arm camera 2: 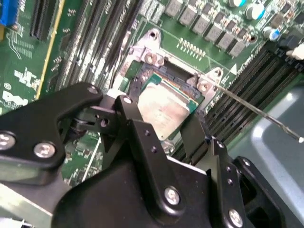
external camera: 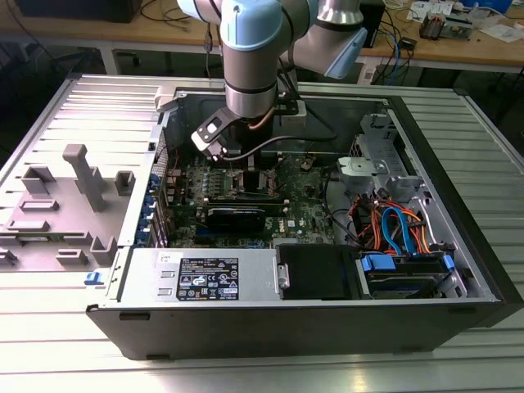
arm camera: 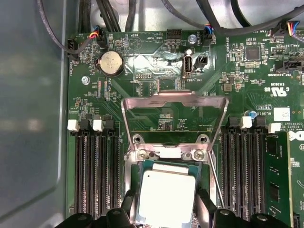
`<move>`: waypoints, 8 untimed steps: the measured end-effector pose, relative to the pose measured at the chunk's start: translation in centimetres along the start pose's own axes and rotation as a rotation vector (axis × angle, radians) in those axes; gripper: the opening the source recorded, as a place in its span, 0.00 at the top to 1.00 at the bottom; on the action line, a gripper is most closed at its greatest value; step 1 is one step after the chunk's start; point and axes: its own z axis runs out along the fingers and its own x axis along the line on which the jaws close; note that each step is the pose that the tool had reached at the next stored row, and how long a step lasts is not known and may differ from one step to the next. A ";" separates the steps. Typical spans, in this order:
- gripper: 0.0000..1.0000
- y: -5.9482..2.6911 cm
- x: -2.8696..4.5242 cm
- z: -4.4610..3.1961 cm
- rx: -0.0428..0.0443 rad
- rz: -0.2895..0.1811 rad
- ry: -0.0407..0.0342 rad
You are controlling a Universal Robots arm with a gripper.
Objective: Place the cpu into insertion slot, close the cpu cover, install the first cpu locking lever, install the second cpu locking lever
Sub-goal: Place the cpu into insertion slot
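A robot arm [external camera: 250,57] is reaching down into an open computer case [external camera: 270,319] that is lying on a ribbed metal worktop [external camera: 246,372]. Its claw [arm camera 2: 163,118] is hanging over the far part of the green circuit board [external camera: 304,214], toward the exterior view's left. In both wrist views the black fingers [arm camera 2: 135,126] are pressing against two opposite edges of the processor chip [arm camera: 167,194], so the claw is clamped on it. The chip, silver top facing up, is sitting over the socket [arm camera: 166,152], slightly twisted against the socket's square outline; whether it is fully seated cannot be told. The metal cover frame [arm camera: 190,98] is lying swung open, away from the socket, its window showing bare board. A thin locking lever [arm camera 2: 256,110] is sticking out at an angle from a corner of the socket. Long black memory slots [arm camera: 95,171] are running along both sides of the socket.
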 end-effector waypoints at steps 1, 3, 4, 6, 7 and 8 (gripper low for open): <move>0.39 0.00 -0.03 -0.02 0.0000 0.000 -0.0030; 0.39 0.01 -0.12 -0.02 0.0001 0.001 -0.0071; 0.39 0.04 -0.13 -0.02 0.0001 0.003 -0.0079; 0.39 0.12 -0.13 -0.01 -0.0001 0.008 -0.0081; 0.39 0.13 -0.12 -0.01 0.0000 0.002 -0.0079; 0.39 0.14 -0.12 0.00 0.0001 -0.008 -0.0074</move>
